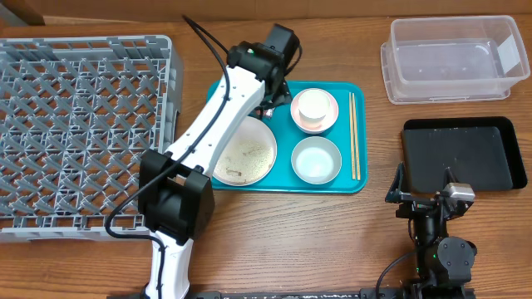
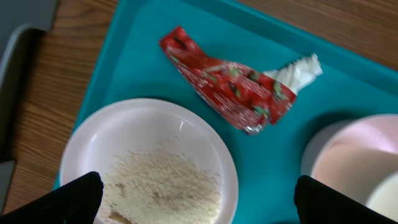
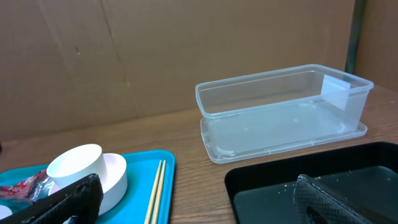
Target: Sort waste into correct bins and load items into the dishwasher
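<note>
The crumpled red wrapper (image 2: 230, 84) with a white end lies on the teal tray (image 2: 143, 43), free of any grip. My left gripper (image 2: 199, 205) hangs open just above it, its fingers (image 2: 62, 202) spread over the white plate (image 2: 93, 134) of pale crumbs (image 2: 161, 186) and the pink bowl (image 2: 348, 155). From overhead the left gripper (image 1: 270, 100) covers the wrapper. A white cup (image 1: 313, 106) sits in the pink bowl (image 1: 329, 119), next to the grey-blue bowl (image 1: 316, 159) and chopsticks (image 1: 354, 137). My right gripper (image 3: 196, 205) is open and empty near the black tray (image 3: 298, 174).
The grey dish rack (image 1: 83, 133) fills the left side of the table. The clear tub (image 1: 453, 58) stands at the back right, the black tray (image 1: 461, 154) in front of it. Brown cardboard walls the far side in the right wrist view.
</note>
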